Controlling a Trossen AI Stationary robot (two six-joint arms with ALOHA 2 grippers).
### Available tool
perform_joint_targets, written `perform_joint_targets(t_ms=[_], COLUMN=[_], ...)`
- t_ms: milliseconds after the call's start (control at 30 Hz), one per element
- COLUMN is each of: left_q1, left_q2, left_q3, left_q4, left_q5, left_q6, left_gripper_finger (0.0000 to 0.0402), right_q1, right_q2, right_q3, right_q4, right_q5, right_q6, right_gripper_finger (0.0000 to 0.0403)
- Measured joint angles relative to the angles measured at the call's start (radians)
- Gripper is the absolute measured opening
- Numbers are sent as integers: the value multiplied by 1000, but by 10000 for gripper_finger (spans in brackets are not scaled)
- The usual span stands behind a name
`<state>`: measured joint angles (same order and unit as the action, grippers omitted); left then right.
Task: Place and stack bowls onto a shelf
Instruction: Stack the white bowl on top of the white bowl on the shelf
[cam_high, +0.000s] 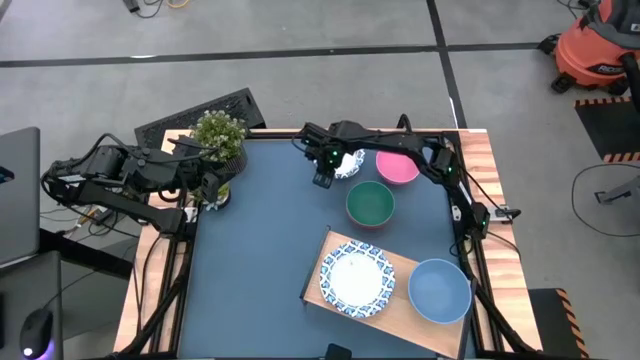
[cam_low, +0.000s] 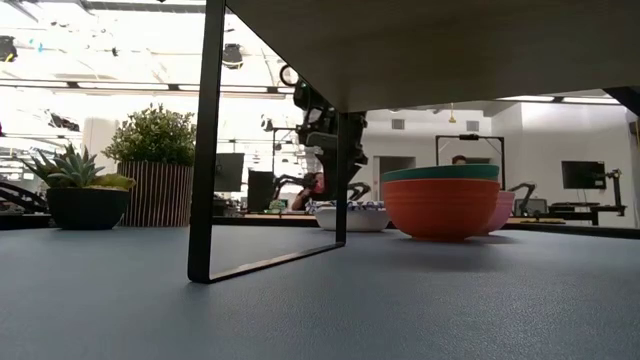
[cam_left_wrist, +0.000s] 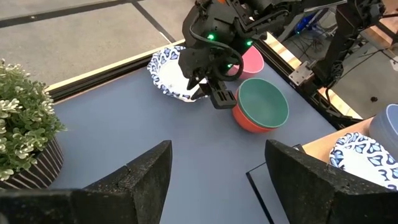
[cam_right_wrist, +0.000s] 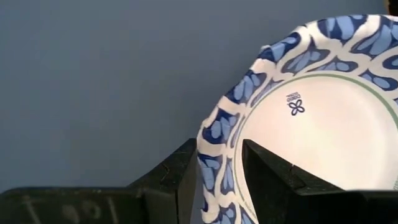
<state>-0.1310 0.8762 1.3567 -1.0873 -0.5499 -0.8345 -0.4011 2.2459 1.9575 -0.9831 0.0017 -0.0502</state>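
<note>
A potted green plant (cam_high: 218, 140) is sitting at the upper left of the dark blue tabletop (cam_high: 260, 250) in the high view. An orange shop vacuum (cam_high: 600, 50) is standing at the upper right on the grey floor (cam_high: 300, 25). A laptop (cam_high: 18, 195) is lying at the left edge.

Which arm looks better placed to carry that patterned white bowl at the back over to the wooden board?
The right gripper: its fingers already straddle the blue-patterned white bowl's rim. The left gripper waits beside the potted plant.
</note>
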Motion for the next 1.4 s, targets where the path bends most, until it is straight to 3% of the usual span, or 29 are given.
perform_joint_targets(t_ms=[1400], left_q1=[0], left_q2=[0], left_q3=[0], left_q4=[0], left_q5=[0], left_q6=[9], left_gripper_finger=[243], right_q1=[-1], right_q2=[-3], right_q3=[-53], right_q4=[-9], right_q5=[-5], right_q6=[-1], right_gripper_finger=[142])
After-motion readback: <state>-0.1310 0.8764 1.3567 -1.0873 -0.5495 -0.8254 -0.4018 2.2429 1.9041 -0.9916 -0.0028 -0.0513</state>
